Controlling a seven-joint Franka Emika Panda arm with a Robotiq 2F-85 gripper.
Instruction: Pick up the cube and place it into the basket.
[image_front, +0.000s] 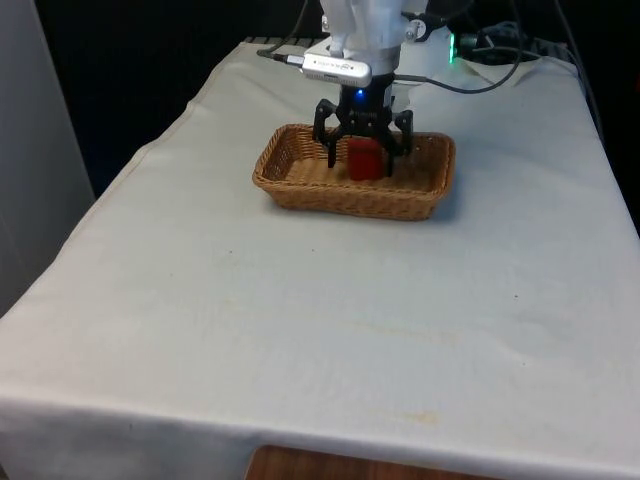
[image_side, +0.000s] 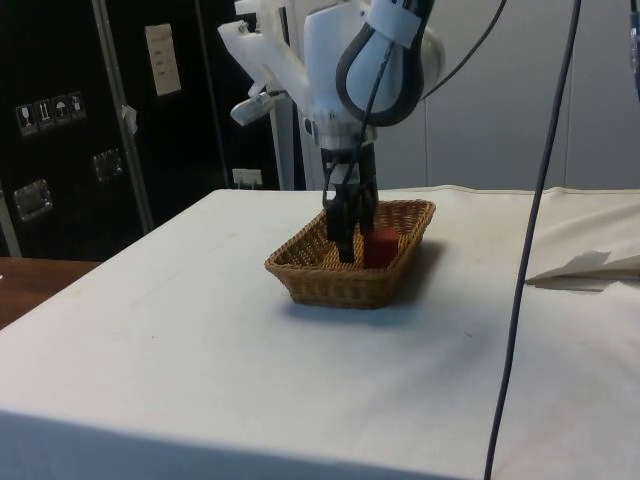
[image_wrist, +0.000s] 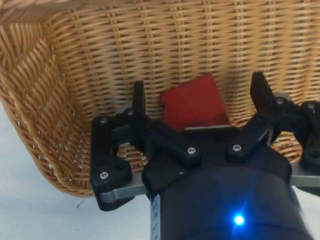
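my pincer (image_front: 363, 152) hangs low inside the wicker basket (image_front: 300, 190), and the red cube (image_front: 363, 160) sits between my two fingers (image_wrist: 138, 98). in the wrist view there is a clear gap on each side of the cube, with basket weave visible between it and each fingertip, so i read my jaws as spread apart and touching nothing. the cube looks to be resting on the basket floor (i can't see its underside, so that is a judgement), toward the middle of the basket in the front view and nearer the right-hand long wall in the side view.

so the main work looks done: the cube is in the basket and no longer gripped. what is left for me, as far as i can judge, is to lift straight up clear of the cube and the rim without brushing either. the basket stands on the white cloth (image_front: 300, 330) toward the far end of the table.
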